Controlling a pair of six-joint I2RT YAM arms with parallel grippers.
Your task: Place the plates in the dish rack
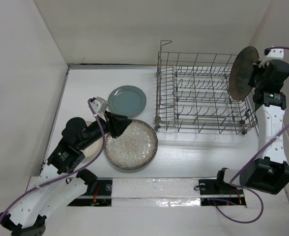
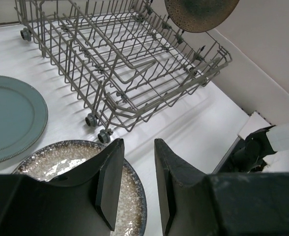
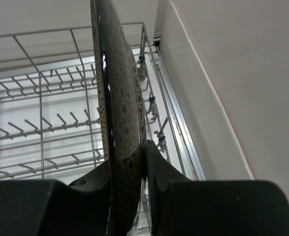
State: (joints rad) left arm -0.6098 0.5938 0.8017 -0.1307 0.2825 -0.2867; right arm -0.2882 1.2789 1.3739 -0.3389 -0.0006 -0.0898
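Right end effector (image 1: 255,77) holds brown plate (image 1: 242,73) upright over dish rack (image 1: 198,98).

A flat white tabletop (image 1: 193,152) is stretching across the overhead view, with a plain white back wall panel (image 1: 149,29) and matching white side wall panels (image 1: 21,98) rising around it. A thin dark seam (image 1: 110,65) is running where the back wall panel meets the tabletop. A glossy white strip (image 1: 159,189) is lying along the near edge.
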